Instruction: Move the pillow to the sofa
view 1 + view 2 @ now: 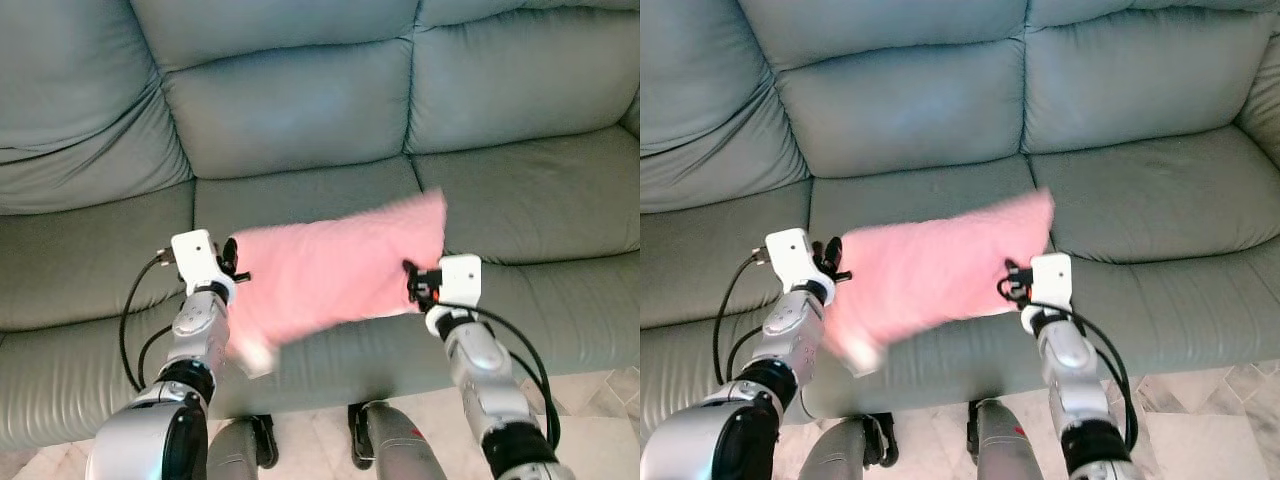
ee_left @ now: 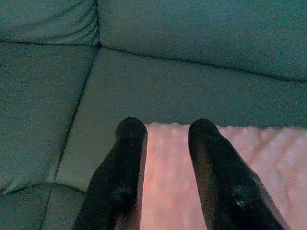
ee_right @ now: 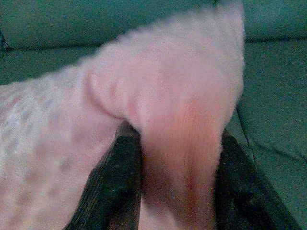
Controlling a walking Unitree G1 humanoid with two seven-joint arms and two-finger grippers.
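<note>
A pink fuzzy pillow hangs in the air over the front of the grey-green leather sofa, stretched between both grippers. Its right end is higher and its lower left corner droops. My left gripper is at the pillow's left end; in the left wrist view its fingers have pink pillow between them. My right gripper is shut on the pillow's right end. In the right wrist view a fold of the pillow is pinched between the black fingers. The pillow looks slightly blurred.
The sofa's seat cushions and back cushions span the whole view beyond the pillow. The sofa's front edge is close to my body. A strip of light tiled floor shows at the lower right, with my legs at the bottom.
</note>
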